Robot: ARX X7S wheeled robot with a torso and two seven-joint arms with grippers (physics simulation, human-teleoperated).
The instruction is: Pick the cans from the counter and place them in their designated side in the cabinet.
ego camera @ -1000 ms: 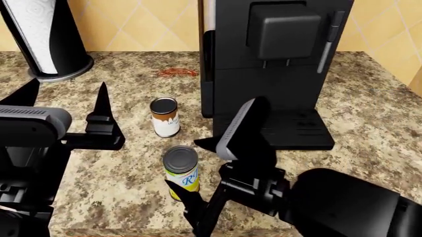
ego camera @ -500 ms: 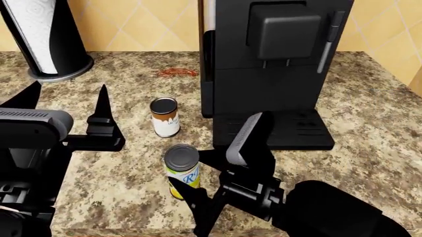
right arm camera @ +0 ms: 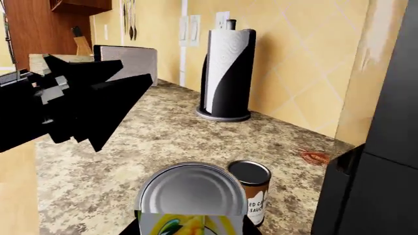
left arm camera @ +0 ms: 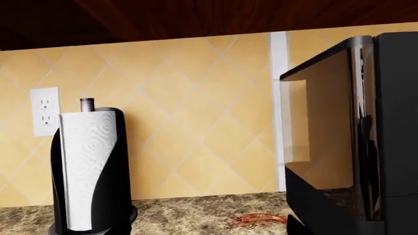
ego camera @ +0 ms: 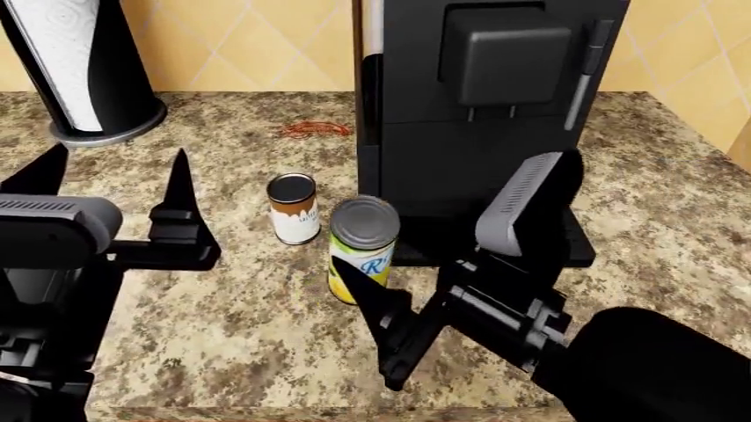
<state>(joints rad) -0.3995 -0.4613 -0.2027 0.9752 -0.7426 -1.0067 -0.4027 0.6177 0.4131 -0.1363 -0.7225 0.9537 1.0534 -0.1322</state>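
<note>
The right gripper [ego camera: 437, 260] is clamped on the yellow can [ego camera: 361, 251], raised above the granite counter [ego camera: 223, 325]. The left gripper [ego camera: 115, 180] hangs with fingers spread beside the brown-labelled can [ego camera: 294, 208].

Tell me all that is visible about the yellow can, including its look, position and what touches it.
The yellow can is a small upright tin with a grey metal-looking lid and a yellow label with a white patch carrying blue lettering. It appears lifted off the counter, shut between the fingers of the right gripper, in front of the black coffee machine. The brown-and-white can stands apart, beside it, on the counter.
</note>
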